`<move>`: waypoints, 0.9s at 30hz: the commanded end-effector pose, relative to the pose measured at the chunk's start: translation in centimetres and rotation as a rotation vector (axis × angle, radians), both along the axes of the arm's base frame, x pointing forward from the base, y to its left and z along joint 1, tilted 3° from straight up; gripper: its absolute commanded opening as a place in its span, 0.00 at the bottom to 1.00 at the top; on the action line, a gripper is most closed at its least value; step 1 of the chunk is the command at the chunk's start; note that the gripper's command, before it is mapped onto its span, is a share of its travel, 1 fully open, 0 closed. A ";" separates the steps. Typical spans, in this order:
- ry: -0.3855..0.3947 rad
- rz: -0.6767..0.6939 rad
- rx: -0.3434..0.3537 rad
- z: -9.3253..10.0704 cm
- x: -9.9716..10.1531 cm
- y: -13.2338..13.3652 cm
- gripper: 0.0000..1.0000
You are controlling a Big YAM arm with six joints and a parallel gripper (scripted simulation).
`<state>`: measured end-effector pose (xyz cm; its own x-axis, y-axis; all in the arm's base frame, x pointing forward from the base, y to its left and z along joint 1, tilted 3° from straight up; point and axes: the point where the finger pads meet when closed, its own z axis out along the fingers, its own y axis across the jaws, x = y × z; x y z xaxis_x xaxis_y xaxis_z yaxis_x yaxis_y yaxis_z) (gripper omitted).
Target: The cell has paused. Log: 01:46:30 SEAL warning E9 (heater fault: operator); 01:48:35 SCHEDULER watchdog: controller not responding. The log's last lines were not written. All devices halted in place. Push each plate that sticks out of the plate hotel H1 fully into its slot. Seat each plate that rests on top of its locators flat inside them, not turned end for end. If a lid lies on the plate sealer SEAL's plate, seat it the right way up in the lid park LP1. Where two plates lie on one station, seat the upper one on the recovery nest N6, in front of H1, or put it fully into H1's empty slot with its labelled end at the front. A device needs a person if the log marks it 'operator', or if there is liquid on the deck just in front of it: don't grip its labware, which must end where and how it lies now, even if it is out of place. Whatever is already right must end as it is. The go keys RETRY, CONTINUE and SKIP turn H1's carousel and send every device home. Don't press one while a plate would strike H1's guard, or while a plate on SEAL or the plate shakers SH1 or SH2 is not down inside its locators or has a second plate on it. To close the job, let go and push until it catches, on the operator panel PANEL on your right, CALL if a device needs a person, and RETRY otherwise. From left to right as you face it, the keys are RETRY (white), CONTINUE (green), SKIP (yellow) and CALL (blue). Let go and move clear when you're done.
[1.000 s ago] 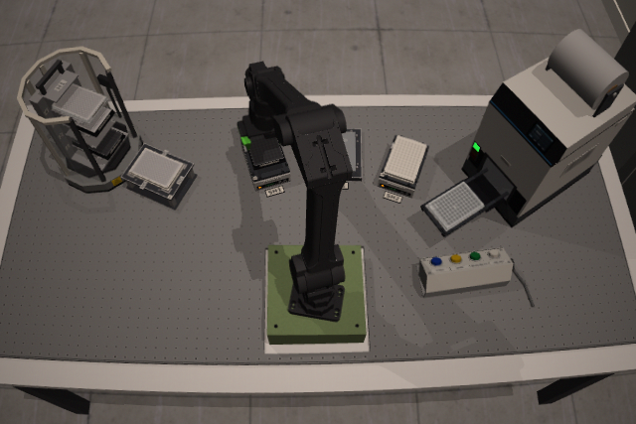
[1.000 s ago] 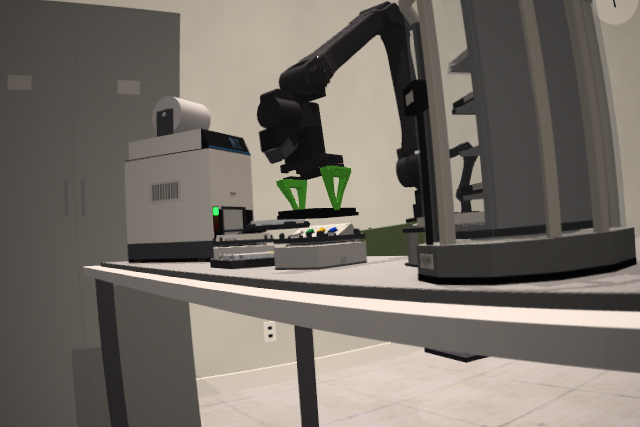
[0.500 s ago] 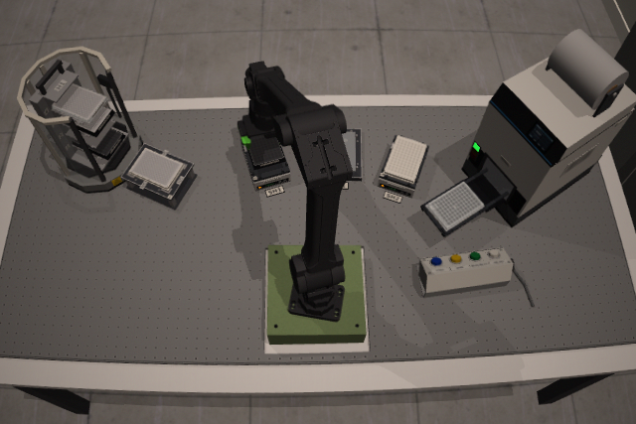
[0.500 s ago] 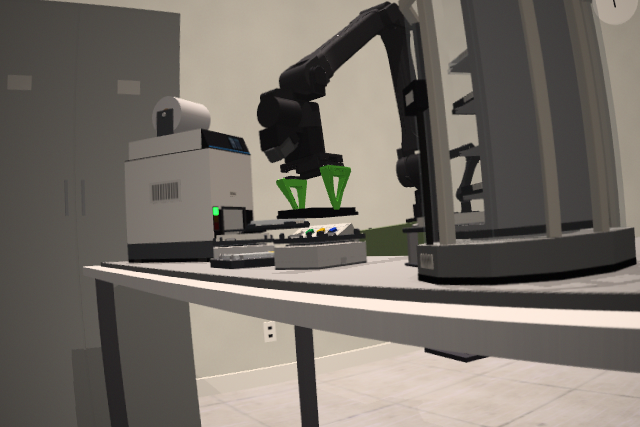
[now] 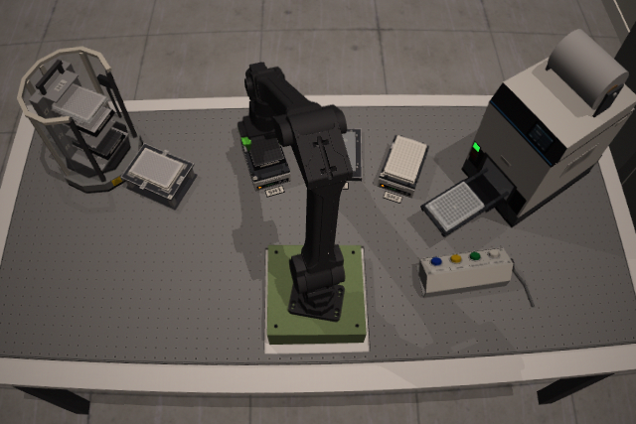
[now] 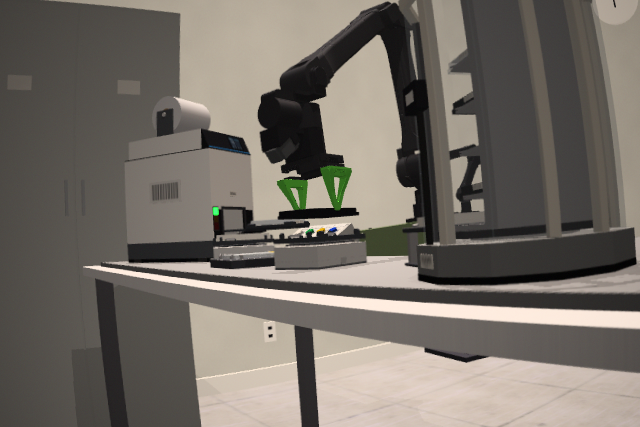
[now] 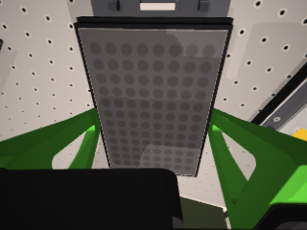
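I am grasping a dark plate across its short span. The gripper [image 7: 154, 128] is standing wide, and one green finger [image 7: 88, 136] is pressing on each long edge. This grip is keeping the plate level and its ends free, which I judge suits a flat descent into a station. In the exterior view the plate is hanging at my fingertips, apart from everything below it. The wrist view is showing a dot grid across the plate. That grid is the plate's own wells.

My forearm is hiding the spot between SH1 [image 5: 266, 160] and SH2 [image 5: 404, 158], so I cannot confirm the park there. I am holding the dark plate above SH1, and SH2 is carrying a white one.

To my right, the panel [image 5: 464, 275] is sitting with its four keys facing up. Beyond it, the sealer [image 5: 544, 142] is holding its drawer out, and a white plate [image 5: 454, 205] is lying on that drawer uncovered. To my left, another plate [image 5: 155, 168] is resting on the nest just in front of the hotel [image 5: 31, 85].

My base [image 5: 277, 327] is standing on the grey perforated deck [image 5: 128, 280], which is edged in white. The room beyond is showing a tiled floor [image 5: 318, 9], a grey cabinet [image 6: 77, 127] and a wall clock [image 6: 615, 0].
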<state>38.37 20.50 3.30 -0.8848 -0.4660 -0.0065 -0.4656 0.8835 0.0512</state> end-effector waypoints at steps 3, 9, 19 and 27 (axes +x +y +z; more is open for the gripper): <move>0.000 0.006 0.001 -0.2 0.0 -0.5 0.82; 0.001 0.006 0.000 -0.3 0.0 -0.5 0.82; 0.008 0.006 -0.003 -1.3 0.0 -0.5 0.82; 0.008 0.005 -0.003 -1.6 0.0 -0.6 0.82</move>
<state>38.46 20.50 2.97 -0.8848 -0.4658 -0.0138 -0.4659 0.8834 0.0511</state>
